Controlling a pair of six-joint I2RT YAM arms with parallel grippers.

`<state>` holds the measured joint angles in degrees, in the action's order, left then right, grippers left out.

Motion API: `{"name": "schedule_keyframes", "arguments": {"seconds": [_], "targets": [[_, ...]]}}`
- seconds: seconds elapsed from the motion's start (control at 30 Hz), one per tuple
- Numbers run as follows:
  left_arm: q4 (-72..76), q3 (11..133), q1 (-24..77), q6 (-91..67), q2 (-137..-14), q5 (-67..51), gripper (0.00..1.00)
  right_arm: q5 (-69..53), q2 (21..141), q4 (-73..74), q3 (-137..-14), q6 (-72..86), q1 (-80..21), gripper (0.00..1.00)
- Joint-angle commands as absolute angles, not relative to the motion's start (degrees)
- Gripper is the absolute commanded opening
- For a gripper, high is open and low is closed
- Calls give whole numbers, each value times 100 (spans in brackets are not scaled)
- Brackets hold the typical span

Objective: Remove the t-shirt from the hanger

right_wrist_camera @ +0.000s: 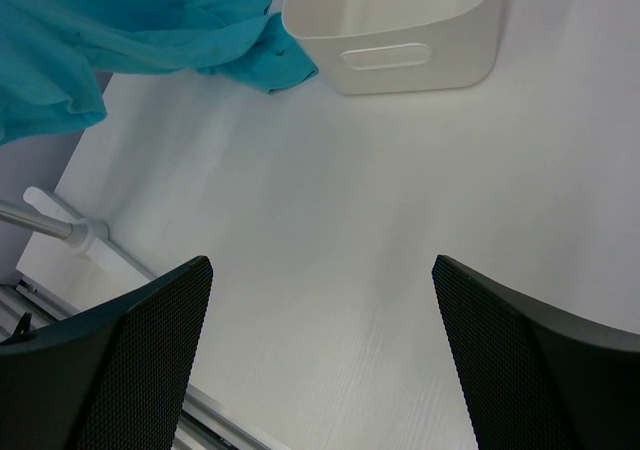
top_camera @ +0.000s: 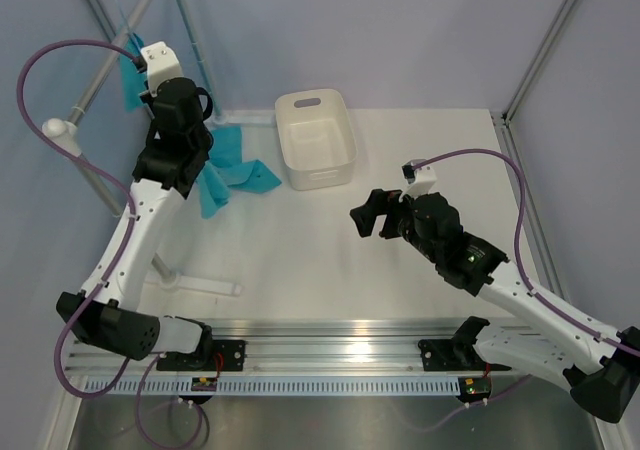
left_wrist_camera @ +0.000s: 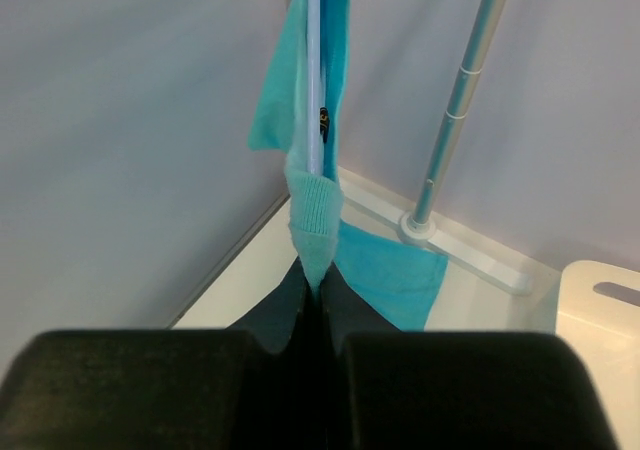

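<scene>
The teal t-shirt (left_wrist_camera: 300,90) hangs on the light-blue wire hanger (left_wrist_camera: 314,70), with a small dark tag at its neck. My left gripper (left_wrist_camera: 316,282) is shut on the shirt's ribbed collar edge, just below the hanger wire. In the top view the left gripper (top_camera: 148,88) is up at the back left by the rack, and the shirt (top_camera: 228,168) drapes down to the table. Only a thin piece of the hanger (top_camera: 122,15) shows there. My right gripper (top_camera: 365,216) is open and empty above mid-table. Its view (right_wrist_camera: 320,270) shows the shirt (right_wrist_camera: 100,20) at top left.
A white tub (top_camera: 345,120) stands at the back centre, right of the shirt, and also shows in the right wrist view (right_wrist_camera: 400,55). Grey rack poles (top_camera: 110,60) rise at the back left. The rack foot (top_camera: 195,285) lies on the table. One pole (left_wrist_camera: 465,100) stands right of the shirt.
</scene>
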<state>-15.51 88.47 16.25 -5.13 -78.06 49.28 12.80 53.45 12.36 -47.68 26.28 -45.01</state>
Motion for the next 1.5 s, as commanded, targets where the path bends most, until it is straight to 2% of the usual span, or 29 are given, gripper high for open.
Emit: {"name": "schedule_keyframes", "arguments": {"seconds": [0.0, 0.2, 0.43, 0.63, 0.73, 0.87, 0.97, 1.1, 1.3, 1.47], "targets": [[-1494, 9018, 1661, -668, -7436, 4414, 0, 1248, 5361, 1213, -5036, 2453, -4544, 99], [-1714, 8596, 1661, -729, -6874, 3490, 0, 1187, 5317, 1151, -4992, 2435, -4544, 100], [-2327, 8306, 1661, -888, -6364, 3156, 0, 1037, 5265, 1143, -4992, 2452, -4544, 99], [-3216, 8113, 1661, -1177, -5934, 1664, 0, 766, 5133, 958, -4861, 2391, -4544, 100], [-3270, 7735, 1670, -1212, -5520, -134, 0, 171, 5063, 408, -4633, 2478, -4544, 99], [-3357, 7401, 1670, -1318, -5055, -1306, 0, -307, 4940, -341, -4368, 2347, -4544, 99], [-3480, 7225, 1679, -1204, -4738, -1748, 0, -702, 4563, -527, -4421, 2128, -4544, 99], [-3542, 7146, 1705, -1055, -4535, -2231, 0, -1412, 4202, -273, -5060, 1716, -4544, 100], [-3463, 7242, 1705, -1379, -4632, -4408, 0, -2513, 4157, 78, -5765, 1064, -4544, 99], [-3516, 7373, 1731, -1450, -4211, -4544, 0, -3154, 4446, 1009, -6694, 740, -4544, 99]]}}
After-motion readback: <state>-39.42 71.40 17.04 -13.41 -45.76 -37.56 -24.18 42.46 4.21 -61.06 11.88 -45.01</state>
